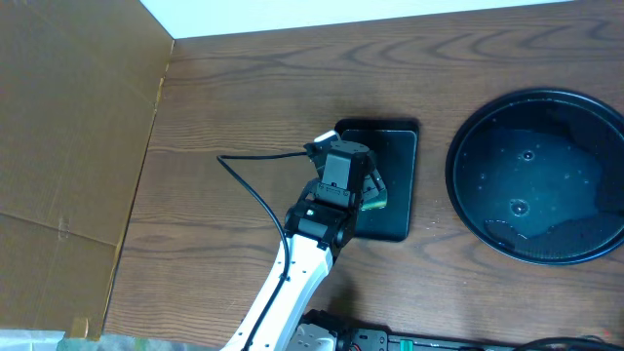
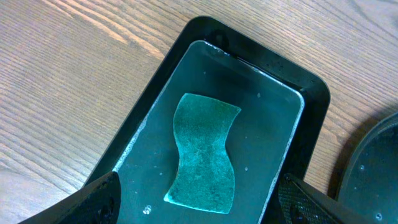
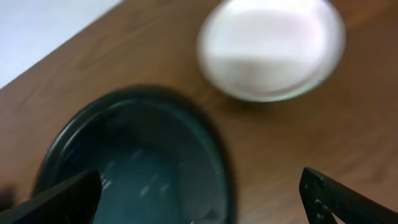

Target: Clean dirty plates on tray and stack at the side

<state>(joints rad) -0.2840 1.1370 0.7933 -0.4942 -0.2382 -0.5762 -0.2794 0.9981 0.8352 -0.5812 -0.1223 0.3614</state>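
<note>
White against the brown wood, 1 plate lies on the counter in the right wrist view, near the round black tray but clear of its rim. That picture is smeared, so I cannot tell whether this is 1 plate or several stacked, or whether any teal mark is on it. The overhead view does not reach it.

From above, the round tray sits at the right side of the counter, its dark floor showing beads and streaks of water. The right gripper hangs at the tray's right side with its 2 fingers spread wide at the lower corners of its own view, holding no object.

Left of the round tray, and just beside it, is the small rectangular tray, also black, with a shallow film of water inside. A green sponge lies flat in that water (its long sides are pinched in, like an hourglass). The left gripper hovers over this tray with its fingers wide apart, 1 at each lower corner of the wrist view, and the sponge lies between their lines without touching either.

In the overhead view the white left arm reaches up from the bottom edge, a black cable looping beside it. Brown cardboard covers the counter's far left.
</note>
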